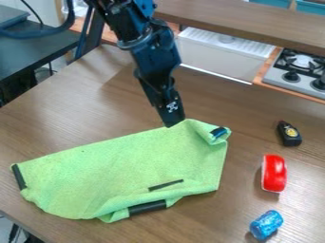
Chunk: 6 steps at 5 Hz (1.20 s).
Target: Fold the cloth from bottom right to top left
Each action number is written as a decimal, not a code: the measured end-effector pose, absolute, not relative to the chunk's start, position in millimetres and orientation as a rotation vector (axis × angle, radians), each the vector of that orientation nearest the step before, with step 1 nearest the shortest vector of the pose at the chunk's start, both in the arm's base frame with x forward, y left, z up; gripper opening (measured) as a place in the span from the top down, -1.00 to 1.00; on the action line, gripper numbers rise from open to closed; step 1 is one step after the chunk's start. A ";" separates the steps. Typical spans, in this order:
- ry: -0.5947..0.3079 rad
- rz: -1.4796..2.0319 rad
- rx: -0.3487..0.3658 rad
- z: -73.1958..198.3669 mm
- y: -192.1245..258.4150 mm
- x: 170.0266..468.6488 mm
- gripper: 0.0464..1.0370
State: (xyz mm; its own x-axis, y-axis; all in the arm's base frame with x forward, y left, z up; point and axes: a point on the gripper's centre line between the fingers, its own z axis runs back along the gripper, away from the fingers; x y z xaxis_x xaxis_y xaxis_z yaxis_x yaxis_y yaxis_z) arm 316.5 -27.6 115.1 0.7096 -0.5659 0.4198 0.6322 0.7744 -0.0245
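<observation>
Well, your gripper (171,124) sat well above green cloth (136,161), opening and hold unclear; snag on your next move risked bunching.

From my camera I see light green cloth (133,161) with black strips (147,208), a brown wood-grain counter (82,114), a glossy red object (274,173), a mottled blue one (266,224), and black with yellow on another (289,134).

On the counter (95,104) there are a small black object (289,134), a red object (274,173) and a blue cylinder (266,224).
</observation>
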 end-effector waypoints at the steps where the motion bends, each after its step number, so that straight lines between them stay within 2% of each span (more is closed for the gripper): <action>1: -0.377 -0.656 -0.181 105.7 -27.1 314.7 -0.93; 2: -0.346 -0.572 -0.130 102.2 -15.6 314.3 -0.93; 3: -0.306 -0.477 -0.104 99.8 1.6 310.4 -0.93; 4: -0.304 -0.436 -0.094 93.1 12.3 306.7 -0.93; 6: -0.289 -0.431 -0.077 59.0 29.1 281.2 -0.93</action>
State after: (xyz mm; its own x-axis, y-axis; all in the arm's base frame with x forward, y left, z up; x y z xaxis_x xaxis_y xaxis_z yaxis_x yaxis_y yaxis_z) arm 281.2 29.1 59.0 0.8686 -0.4004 0.2918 0.4222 0.9064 -0.0128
